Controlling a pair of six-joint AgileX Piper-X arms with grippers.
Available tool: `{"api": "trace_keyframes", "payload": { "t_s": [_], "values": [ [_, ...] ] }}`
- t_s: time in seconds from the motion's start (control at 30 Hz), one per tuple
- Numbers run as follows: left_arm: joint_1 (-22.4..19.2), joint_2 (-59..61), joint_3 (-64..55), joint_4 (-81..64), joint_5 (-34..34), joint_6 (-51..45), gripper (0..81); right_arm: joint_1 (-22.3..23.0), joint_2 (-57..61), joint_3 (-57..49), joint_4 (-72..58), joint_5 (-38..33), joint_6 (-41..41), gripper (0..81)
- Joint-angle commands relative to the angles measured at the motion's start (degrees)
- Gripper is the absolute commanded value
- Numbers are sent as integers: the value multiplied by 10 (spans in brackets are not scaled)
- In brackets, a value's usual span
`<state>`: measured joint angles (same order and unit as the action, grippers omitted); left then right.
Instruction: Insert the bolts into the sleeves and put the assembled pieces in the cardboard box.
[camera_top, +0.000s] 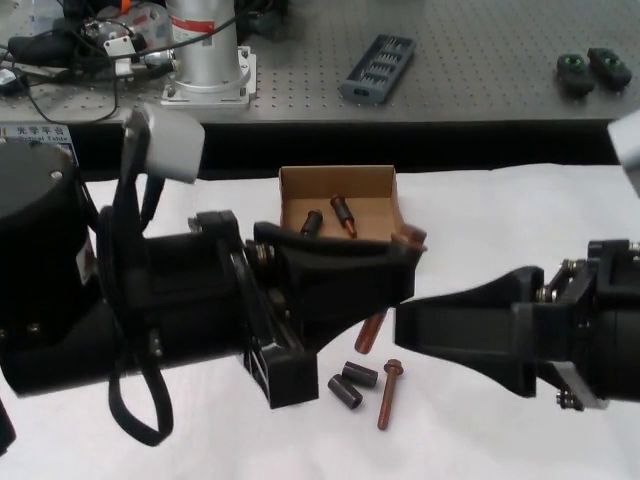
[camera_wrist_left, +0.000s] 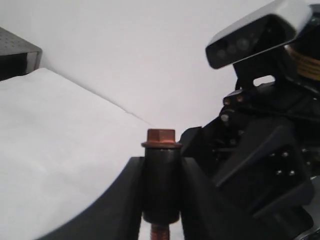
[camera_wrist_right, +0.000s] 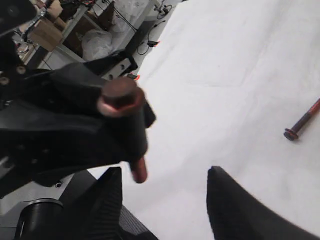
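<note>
At centre of the high view, the left gripper (camera_top: 395, 275) pinches a copper bolt (camera_top: 372, 332), its middle covered by the fingers. The bolt's long axis slants, head up against the lower right corner of the cardboard box (camera_top: 338, 180), shank pointing down and left. So the box lies just up and left of the held piece, and the left arm is the nearer one. The right gripper (camera_top: 415, 328) sits at lower right, close beside. Two loose sleeves (camera_top: 352, 382) and a loose bolt (camera_top: 389, 393) lie at lower centre (not yet paired, I judge). How many finished pieces the box holds is hard to make out.

Left wrist view: the fingers press on a black sleeve (camera_wrist_left: 161, 185) at lower centre, with the bolt head above it. The shank tip is cut off by the bottom edge.

Right wrist view: its own fingers (camera_wrist_right: 235, 210) stand spread along the bottom edge, gripping nothing. The held piece hangs at upper left.
</note>
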<state>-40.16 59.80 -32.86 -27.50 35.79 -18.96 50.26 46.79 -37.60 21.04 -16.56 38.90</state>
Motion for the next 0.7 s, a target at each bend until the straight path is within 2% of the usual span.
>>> {"api": "trace_keyframes", "payload": {
  "t_s": [0.0, 0.23, 0.37, 0.57, 0.67],
  "values": [
    [-1, -7, -11, -30, 10, -5, 6, 1, 0, 1, 4, 2, 1, 388],
    [-1, -7, -11, 2, -6, 25, 6, 1, -26, 1, 8, 1, 1, 388],
    [5, -6, -11, 53, -89, 57, 6, 1, -62, 1, 52, 3, -9, 388],
    [56, 50, -56, 153, -96, 79, 6, 1, -117, 1, 178, 39, -59, 383],
    [79, 105, -108, 178, -97, 94, 6, 1, -152, 1, 232, 82, -81, 360]
  ]
}}
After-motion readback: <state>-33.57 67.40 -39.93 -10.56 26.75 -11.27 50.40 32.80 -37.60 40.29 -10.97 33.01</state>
